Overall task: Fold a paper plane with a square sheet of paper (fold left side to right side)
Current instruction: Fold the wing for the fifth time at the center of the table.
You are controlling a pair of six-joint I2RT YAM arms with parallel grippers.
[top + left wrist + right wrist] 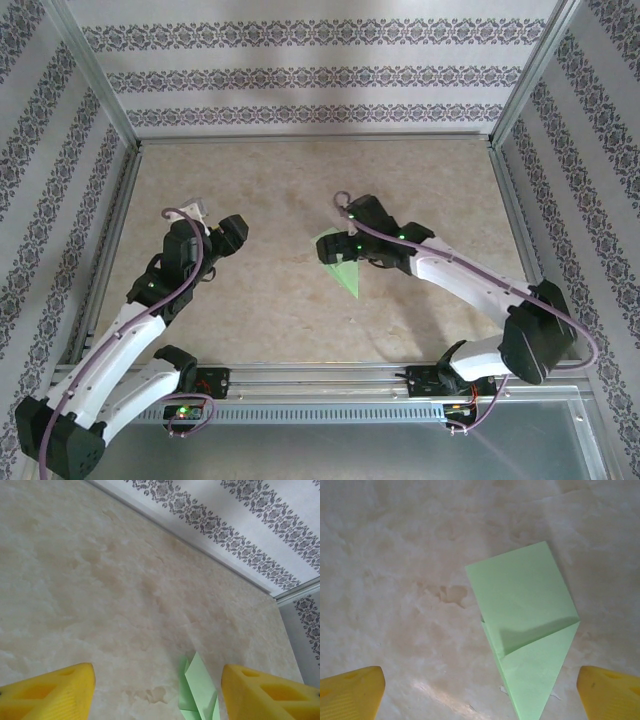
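Two arms over a beige mottled table (270, 170), so going left to right across the top view. Far left: patterned wall (40, 170) and a metal rail (106, 240) boxing in that edge. Next up, left gripper (158, 670) hanging over bare tabletop left of centre, well clear of the rail, loads of free surface above it and off to its right. Jaws spread wide in the left wrist view, yellow left fingers (55, 690) down in the bottom corners, gripping nothing.

Then the square sheet of paper (342, 268), just right of centre frame, lying on the table with open room all round except on the right-arm side. Right gripper (481, 675) moving over its upper part, also released. Right fingers (350, 692) far apart in the bottom corners of the right wrist view, paper down between them on the table. Can't tell about any contact. More bare table beyond, out to the right rail (515, 215) and right wall (590, 150).

As for the paper: light green, folded into a kite-ish dart. Wide end toward the top of the right wrist view, sharp point at the bottom edge. Flap folded across the lower half, slanted edge throwing a dark shadow. Mostly flat. In the left wrist view, just a sliver of it at the bottom edge, nearer the right-hand finger, creases poking up a little.
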